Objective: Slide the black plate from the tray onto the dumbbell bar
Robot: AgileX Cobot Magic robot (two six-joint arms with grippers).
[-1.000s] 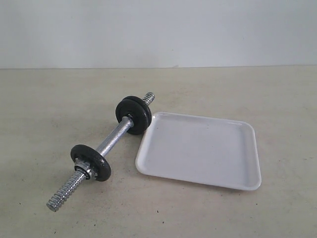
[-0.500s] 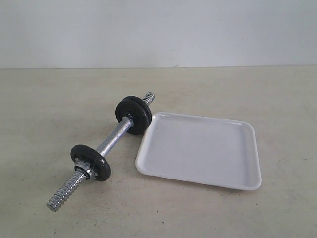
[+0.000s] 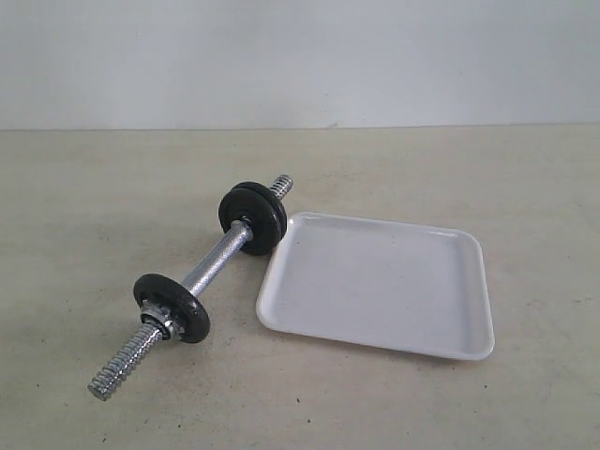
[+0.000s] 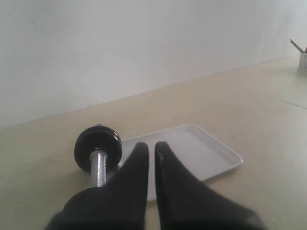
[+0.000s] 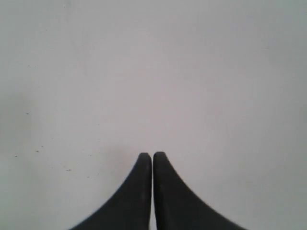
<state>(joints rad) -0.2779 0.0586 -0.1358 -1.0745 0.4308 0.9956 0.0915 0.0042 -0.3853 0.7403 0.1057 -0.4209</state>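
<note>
L end effector: fingers together, only a thin slit btwn the tips, nothing clamped. R end effector: same, tips pressed together, holding nothing. Ahead of it is just a plain pale surface, so can't place the task items relative to it.

Black plate is on the dumbbell bar, not in the tray. It stands upright on the rod near one end, w/ a short threaded stub poking out past it. Relative to L end effector, the plate is ahead of the tips and lower, near but apart, a bit off to one side. The bar's smooth mid section runs from the plate back toward the end effector and goes out of sight behind a second black disc.

Tray: white, flat on the counter, ahead of L end effector and further out than the plate. One corner is just beside the plate's rim; can't tell if they touch.

2nd black disc is on the bar toward its other end, w/ a silver nut against its outer face. The coarse threaded end sticks out beyond the nut and is held up off the counter by the discs.
</note>
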